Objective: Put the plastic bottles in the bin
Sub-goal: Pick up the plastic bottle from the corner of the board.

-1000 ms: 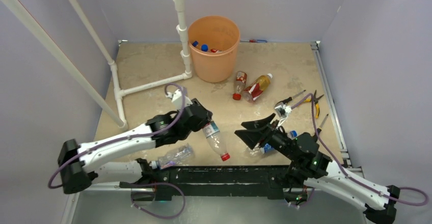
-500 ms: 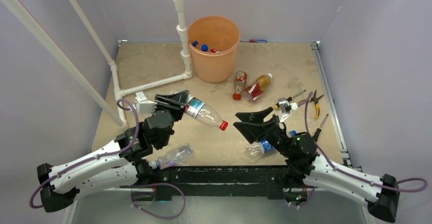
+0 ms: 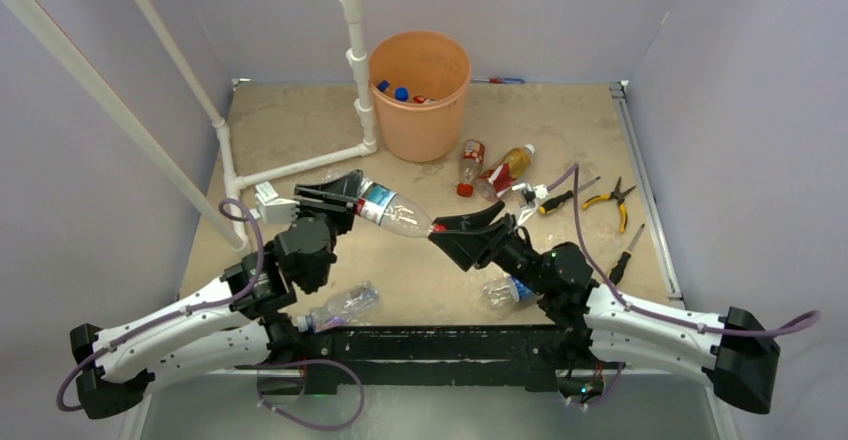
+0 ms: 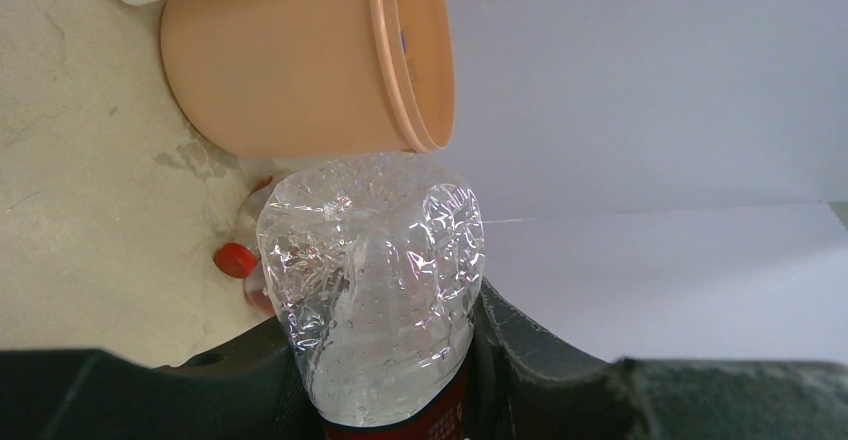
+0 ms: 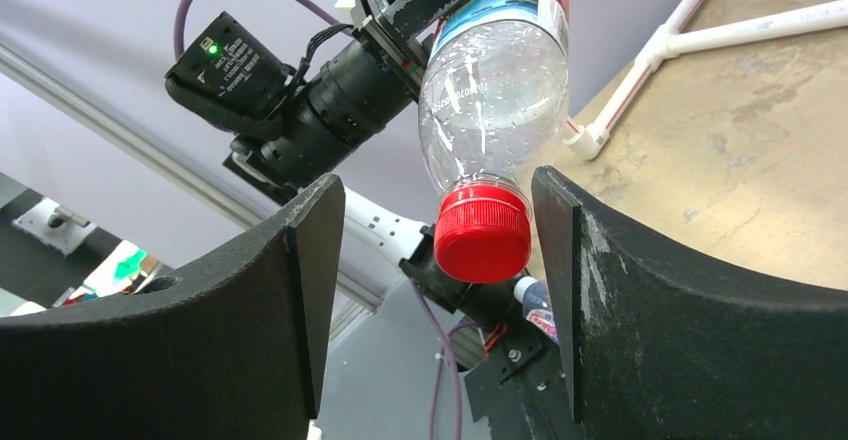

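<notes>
My left gripper [image 3: 340,196] is shut on the labelled end of a clear bottle [image 3: 396,211] with a red cap and holds it level above the table; the wrist view shows the bottle's body [image 4: 370,290] between the jaws [image 4: 375,365]. My right gripper [image 3: 468,232] is open, and the bottle's red cap [image 5: 483,240] sits between its fingers [image 5: 435,260] without touching them. The orange bin [image 3: 420,132] stands at the back and holds several bottles [image 3: 392,90]; it also shows in the left wrist view [image 4: 300,70]. Two bottles [image 3: 470,165] [image 3: 506,171] lie beside it.
A clear bottle [image 3: 340,307] and a blue-labelled bottle [image 3: 505,290] lie near the front edge. The white pipe frame [image 3: 300,166] stands left of the bin. Pliers [image 3: 610,200] and screwdrivers [image 3: 556,200] lie at the right.
My left gripper has lifted the red-capped bottle off the table and swung it up and left. My right gripper has moved left and forward until its open fingers flank the cap.
</notes>
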Controlling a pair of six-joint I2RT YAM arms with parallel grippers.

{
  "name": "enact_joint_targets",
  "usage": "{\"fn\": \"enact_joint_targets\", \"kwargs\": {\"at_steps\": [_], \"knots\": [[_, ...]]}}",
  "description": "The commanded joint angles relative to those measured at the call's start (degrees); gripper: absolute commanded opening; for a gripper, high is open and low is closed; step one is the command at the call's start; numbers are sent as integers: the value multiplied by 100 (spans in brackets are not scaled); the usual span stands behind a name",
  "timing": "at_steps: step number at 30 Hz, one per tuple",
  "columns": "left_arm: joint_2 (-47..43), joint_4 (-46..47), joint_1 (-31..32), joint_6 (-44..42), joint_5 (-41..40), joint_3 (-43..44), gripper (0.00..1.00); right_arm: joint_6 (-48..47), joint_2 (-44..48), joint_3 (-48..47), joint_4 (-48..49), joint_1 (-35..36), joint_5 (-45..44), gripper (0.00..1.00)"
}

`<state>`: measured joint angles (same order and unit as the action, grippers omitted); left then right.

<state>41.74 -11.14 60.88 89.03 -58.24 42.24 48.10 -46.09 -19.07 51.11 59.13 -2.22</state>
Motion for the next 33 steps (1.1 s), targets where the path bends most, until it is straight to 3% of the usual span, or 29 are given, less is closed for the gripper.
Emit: {"fn": "enact_joint_targets", "kwargs": {"at_steps": [1, 12, 19, 21, 23, 26, 27, 30, 33], "knots": [[-142, 180, 2, 51, -222, 110, 32, 155, -211, -330, 333, 19, 212, 69], [-303, 101, 3, 31, -267, 83, 32, 300, -646, -510, 365, 28, 399, 45], [-302, 23, 2, 57, -217, 52, 34, 277, -721, -543, 431, 28, 477, 16], [-283, -52, 3, 48, -182, 49, 40, 144, -616, -585, 249, 29, 412, 0], [-264, -93, 3, -82, -127, 52, 54, -51, -407, -644, -113, 30, 294, 0], [-271, -312, 0, -572, -21, 156, 87, -461, 162, -803, -935, 28, -17, 0], [-259, -480, 1, -873, -4, 251, 93, -642, 360, -961, -1370, 28, -163, 0], [-183, -1422, 2, -1643, -81, 660, 98, -996, 758, -1600, -3429, 27, -503, 0], [-145, -1751, 0, -3033, -55, 779, 99, -1425, 661, -2533, -5365, 19, -909, 0]]}}
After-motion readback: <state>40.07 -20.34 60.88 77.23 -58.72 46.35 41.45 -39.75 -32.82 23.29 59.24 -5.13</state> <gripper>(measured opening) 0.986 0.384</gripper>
